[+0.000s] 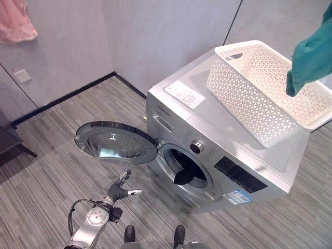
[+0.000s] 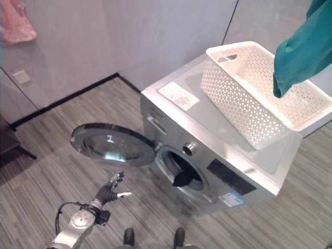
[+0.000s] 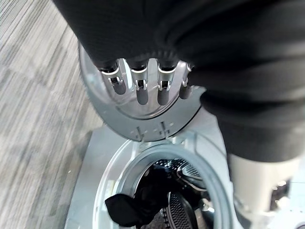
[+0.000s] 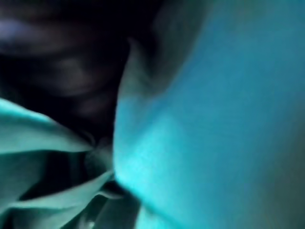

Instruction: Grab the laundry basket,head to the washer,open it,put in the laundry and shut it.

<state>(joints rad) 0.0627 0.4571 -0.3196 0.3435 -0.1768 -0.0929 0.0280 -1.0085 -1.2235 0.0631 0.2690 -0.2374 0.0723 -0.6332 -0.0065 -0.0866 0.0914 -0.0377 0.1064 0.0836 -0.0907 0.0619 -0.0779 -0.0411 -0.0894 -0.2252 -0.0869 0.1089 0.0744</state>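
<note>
The washer (image 1: 223,150) has its door (image 1: 115,142) open, the basket (image 1: 270,91) on top. A teal cloth (image 1: 314,54) hangs over the basket; the right hand grips it. The left hand (image 1: 122,189), fingers relaxed, is below the door.

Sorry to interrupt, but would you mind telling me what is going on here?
The robot is loading a washer. Its door is swung open, and a dark garment hangs out of the drum opening. A white laundry basket sits on top of the washer, with a teal cloth hanging above it. The left hand hovers open, below the door.
</note>
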